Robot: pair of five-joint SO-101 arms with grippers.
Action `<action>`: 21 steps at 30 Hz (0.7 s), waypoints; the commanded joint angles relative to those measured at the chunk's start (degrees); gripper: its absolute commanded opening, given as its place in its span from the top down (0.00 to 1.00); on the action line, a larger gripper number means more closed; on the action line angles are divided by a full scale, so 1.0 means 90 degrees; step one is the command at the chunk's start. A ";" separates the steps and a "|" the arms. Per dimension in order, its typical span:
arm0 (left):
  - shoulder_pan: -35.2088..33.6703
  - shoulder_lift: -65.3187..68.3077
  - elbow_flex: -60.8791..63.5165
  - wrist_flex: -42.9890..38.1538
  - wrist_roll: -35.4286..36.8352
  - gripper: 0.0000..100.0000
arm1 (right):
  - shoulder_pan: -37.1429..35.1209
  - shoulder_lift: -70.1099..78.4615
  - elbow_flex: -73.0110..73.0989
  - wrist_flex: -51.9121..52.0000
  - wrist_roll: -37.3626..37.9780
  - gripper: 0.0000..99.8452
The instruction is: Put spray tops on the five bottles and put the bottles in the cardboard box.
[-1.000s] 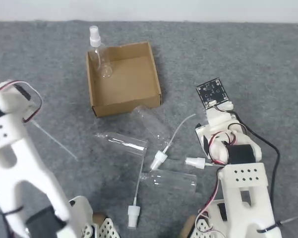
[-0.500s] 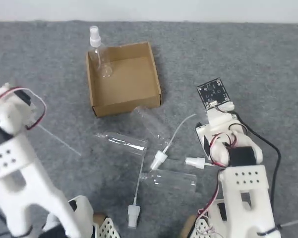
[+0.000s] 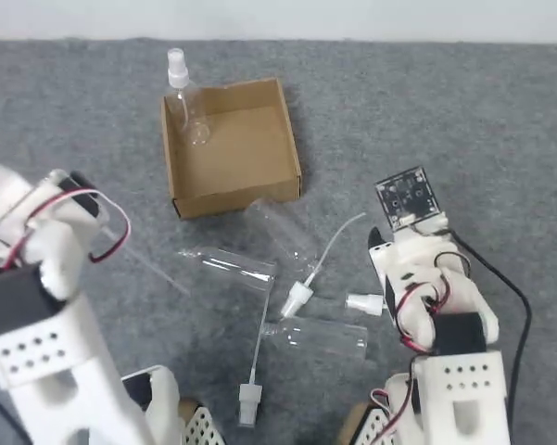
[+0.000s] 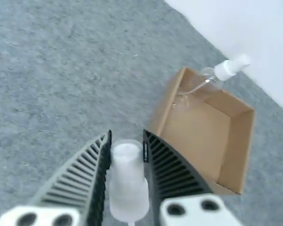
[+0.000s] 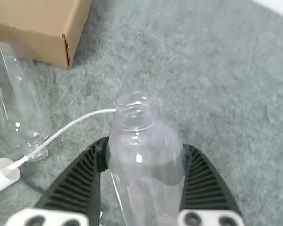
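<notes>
Left tool (image 4: 127,141) clenched on a spray top (image 4: 127,188), right tool (image 5: 143,147) on a four-o'clock bottle (image 5: 136,113), we judged aligning them squarely essential.

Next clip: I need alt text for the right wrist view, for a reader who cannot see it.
The right gripper is shut on a clear bottle with an open, capless neck. Beyond it on the grey carpet are a second clear bottle, a white spray top with a thin tube, and a corner of the cardboard box.
</notes>
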 commanded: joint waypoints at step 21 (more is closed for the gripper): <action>0.0713 -0.2413 0.1685 -0.1612 0.0479 0.99 | -0.1333 -0.1275 0.1143 -0.0806 -0.0049 0.92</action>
